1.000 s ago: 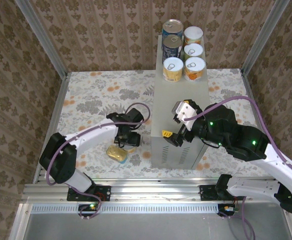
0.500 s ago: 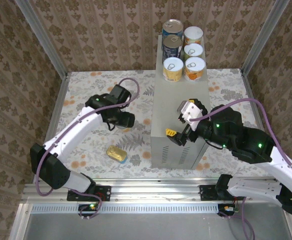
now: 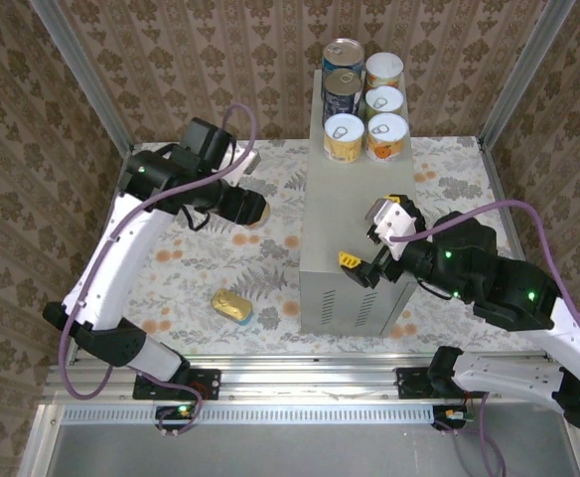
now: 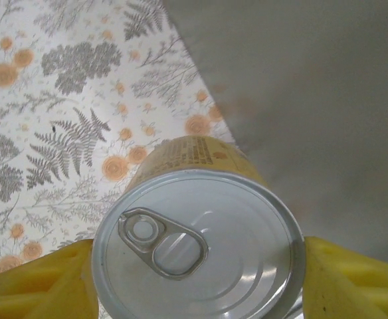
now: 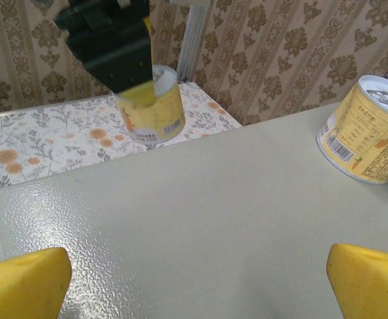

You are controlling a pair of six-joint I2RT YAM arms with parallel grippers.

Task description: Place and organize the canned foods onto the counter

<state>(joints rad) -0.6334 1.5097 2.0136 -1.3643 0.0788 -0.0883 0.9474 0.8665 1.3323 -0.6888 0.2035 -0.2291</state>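
My left gripper (image 3: 249, 210) is shut on a yellow can (image 4: 195, 244) with a white pull-tab lid and holds it in the air, left of the counter (image 3: 355, 199). In the right wrist view that held can (image 5: 151, 103) hangs just beyond the counter's edge. Two blue-labelled cans (image 3: 343, 72) and several yellow cans (image 3: 384, 102) stand in two rows at the counter's far end. A flat yellow-blue tin (image 3: 232, 305) lies on the floral floor. My right gripper (image 3: 362, 244) hovers open over the counter's near half, nothing between its fingers (image 5: 22, 280).
The counter's bare top (image 5: 214, 212) stretches between my right gripper and the nearest yellow can (image 5: 365, 130). Metal frame posts (image 3: 81, 79) and patterned walls close in the floral floor (image 3: 191, 189) on three sides.
The left arm has risen and swung back from beside the flat tin, carrying the yellow can. The right gripper has drifted slightly right, still open.
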